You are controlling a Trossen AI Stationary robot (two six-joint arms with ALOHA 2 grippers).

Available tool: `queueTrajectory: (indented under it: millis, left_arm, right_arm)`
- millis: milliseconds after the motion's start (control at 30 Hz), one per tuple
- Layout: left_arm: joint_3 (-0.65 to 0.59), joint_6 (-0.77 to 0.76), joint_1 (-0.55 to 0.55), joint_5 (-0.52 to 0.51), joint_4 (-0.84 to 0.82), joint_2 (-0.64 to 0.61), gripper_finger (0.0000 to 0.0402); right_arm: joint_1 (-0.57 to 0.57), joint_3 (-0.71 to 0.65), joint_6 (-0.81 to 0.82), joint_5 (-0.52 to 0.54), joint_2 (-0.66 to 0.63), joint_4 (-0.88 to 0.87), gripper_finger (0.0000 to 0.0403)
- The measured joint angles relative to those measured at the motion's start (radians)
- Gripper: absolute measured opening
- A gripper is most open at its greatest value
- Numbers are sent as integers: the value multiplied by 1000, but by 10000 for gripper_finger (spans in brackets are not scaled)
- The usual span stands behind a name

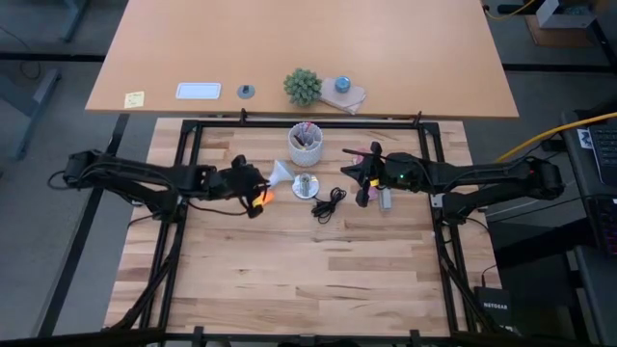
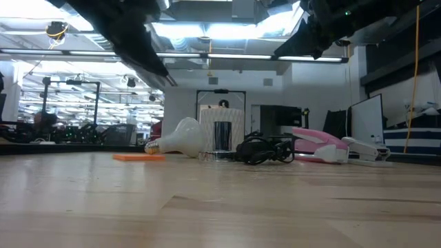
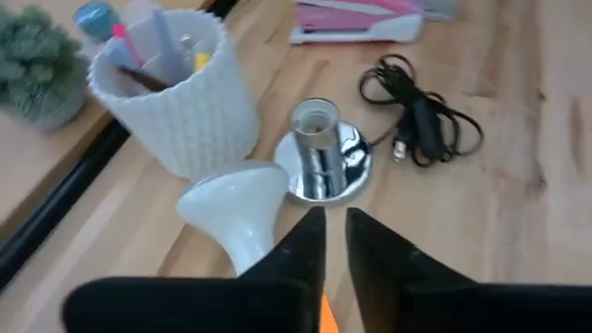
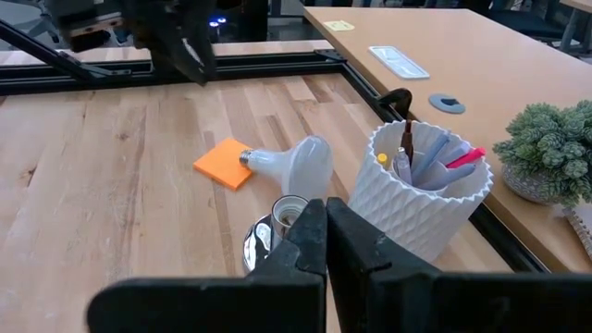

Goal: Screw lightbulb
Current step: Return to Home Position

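The white lightbulb (image 1: 280, 173) lies on its side on the wooden table, its wide end toward the white cup of pens (image 1: 307, 143) and its narrow base over an orange sticky note (image 4: 225, 164). It also shows in the low view (image 2: 180, 138), the left wrist view (image 3: 236, 208) and the right wrist view (image 4: 291, 165). The silvery fitting (image 1: 306, 185) stands upright beside it, with a black cord (image 1: 330, 204). My left gripper (image 1: 253, 188) hovers shut just left of the bulb (image 3: 335, 231). My right gripper (image 1: 359, 176) hovers shut to the right of the fitting (image 4: 326, 231).
A pink stapler (image 1: 366, 188) and a small grey object (image 1: 385, 200) lie under my right gripper. A black frame (image 1: 193, 145) borders the wooden table. Beyond the frame, a second table holds a potted plant (image 1: 303, 87) and small items. The near half of the wooden table holds nothing.
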Motion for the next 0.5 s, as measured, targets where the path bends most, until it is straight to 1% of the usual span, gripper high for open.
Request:
queueTrajectory:
  millis: [167, 300, 500]
  left_arm:
    - [0, 66, -48, 0, -28, -22, 5]
    - [0, 71, -72, 0, -51, -60, 3]
    - [0, 71, -82, 0, -86, -162, 4]
  right_arm:
    - [0, 0, 0, 0, 0, 0, 3]
    - [0, 0, 0, 0, 0, 0, 3]
    - [0, 0, 0, 0, 0, 1, 3]
